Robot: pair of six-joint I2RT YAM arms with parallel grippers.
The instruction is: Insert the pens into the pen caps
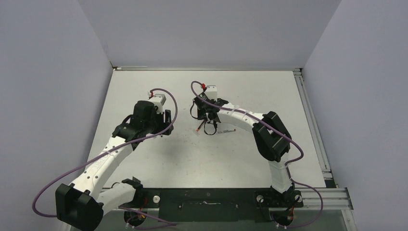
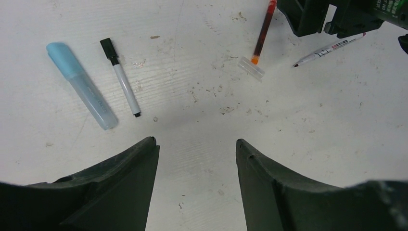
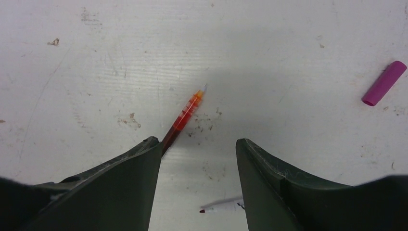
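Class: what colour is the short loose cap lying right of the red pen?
The cap is magenta; the right wrist view shows it best.

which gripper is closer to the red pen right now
Right. The red pen pokes out from just beside the right gripper, nearly touching it. The left gripper hangs well short of the pen, with a wide gap between them.

You're in a robot lab cell: grey walls (image 1: 207, 29) box a scuffed white table (image 1: 144, 86); aluminium rail (image 1: 315, 130) at frame right.
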